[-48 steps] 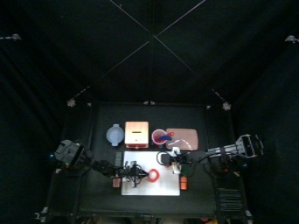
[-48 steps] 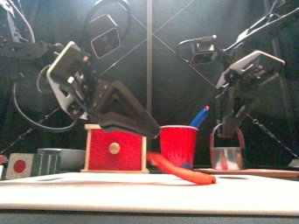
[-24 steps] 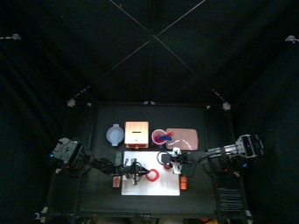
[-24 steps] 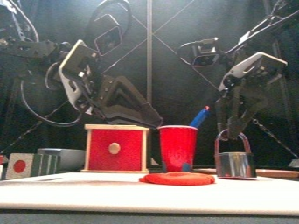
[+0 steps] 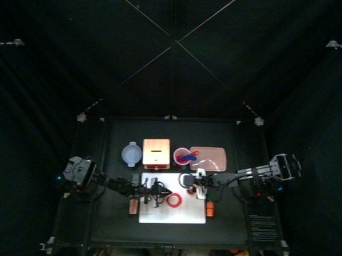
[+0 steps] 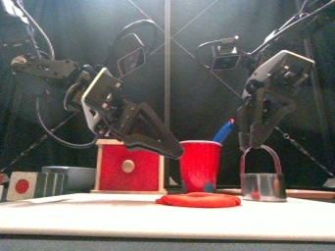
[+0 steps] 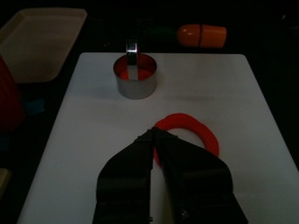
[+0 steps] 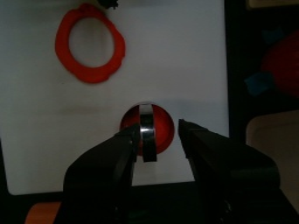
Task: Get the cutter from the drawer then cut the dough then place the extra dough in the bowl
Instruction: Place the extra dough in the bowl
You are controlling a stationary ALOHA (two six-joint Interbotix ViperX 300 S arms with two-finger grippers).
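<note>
Already cut: the cutter (image 7: 138, 79) stands between the open jaws of the right pincer (image 8: 158, 131). Just beyond the closed, empty left pincer (image 7: 156, 134) lies the dough ring (image 7: 193, 140), not yet in the bowl (image 5: 131, 154).

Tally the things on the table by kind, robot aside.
Metal cutter: 1
Dough pieces: 2 (ring, disc inside the cutter)
White cutting board: 1
Wooden box: 1
Bowl: 1
Red cup: 1
Blue knife: 1
Pink tray: 1
Orange toy: 1

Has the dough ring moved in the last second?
Yes. One end was lifted toward the wooden box; now the dough ring lies flat on the white board, in front of the red cup.
</note>
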